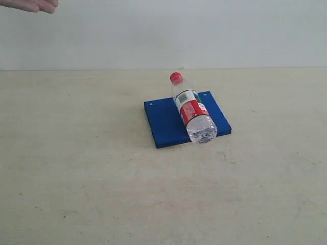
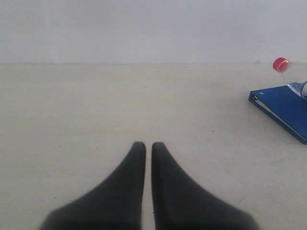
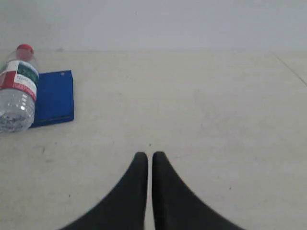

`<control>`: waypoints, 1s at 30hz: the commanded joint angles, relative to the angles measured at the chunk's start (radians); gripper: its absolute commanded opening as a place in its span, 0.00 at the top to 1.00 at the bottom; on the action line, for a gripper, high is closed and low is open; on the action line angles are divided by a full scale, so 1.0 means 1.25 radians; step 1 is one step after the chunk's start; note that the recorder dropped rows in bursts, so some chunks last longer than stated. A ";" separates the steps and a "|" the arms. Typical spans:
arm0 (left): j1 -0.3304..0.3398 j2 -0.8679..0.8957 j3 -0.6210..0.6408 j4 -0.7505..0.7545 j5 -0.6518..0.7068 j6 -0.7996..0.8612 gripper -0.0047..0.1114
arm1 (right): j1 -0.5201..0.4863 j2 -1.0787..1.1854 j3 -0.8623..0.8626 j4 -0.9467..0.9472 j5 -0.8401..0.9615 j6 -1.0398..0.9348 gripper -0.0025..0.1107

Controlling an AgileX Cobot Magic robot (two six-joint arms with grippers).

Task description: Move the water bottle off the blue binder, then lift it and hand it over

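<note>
The water bottle (image 1: 192, 109) lies on its side across the blue binder (image 1: 164, 122), red cap pointing to the far wall, clear base hanging past the binder's near edge. The right wrist view shows the bottle (image 3: 17, 91) and binder (image 3: 55, 97) far off to one side. In the left wrist view only the red cap (image 2: 281, 64) and a corner of the binder (image 2: 284, 108) show. My left gripper (image 2: 148, 145) is shut and empty over bare table. My right gripper (image 3: 149, 155) is shut and empty too. Neither gripper appears in the exterior view.
A person's hand (image 1: 33, 5) reaches in at the top left corner of the exterior view. The beige table (image 1: 76, 168) runs back to a pale wall behind it.
</note>
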 commanded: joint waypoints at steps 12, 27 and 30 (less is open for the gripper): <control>-0.006 -0.001 0.003 -0.001 -0.013 0.003 0.92 | 0.001 -0.004 -0.002 0.366 -0.031 0.598 0.97; -0.006 -0.001 0.003 -0.001 -0.013 0.003 0.92 | 0.089 0.337 -0.382 0.692 -0.292 -0.356 0.97; -0.006 -0.001 0.003 -0.001 -0.013 0.003 0.92 | 0.089 0.600 -0.463 0.692 -0.080 -0.390 0.97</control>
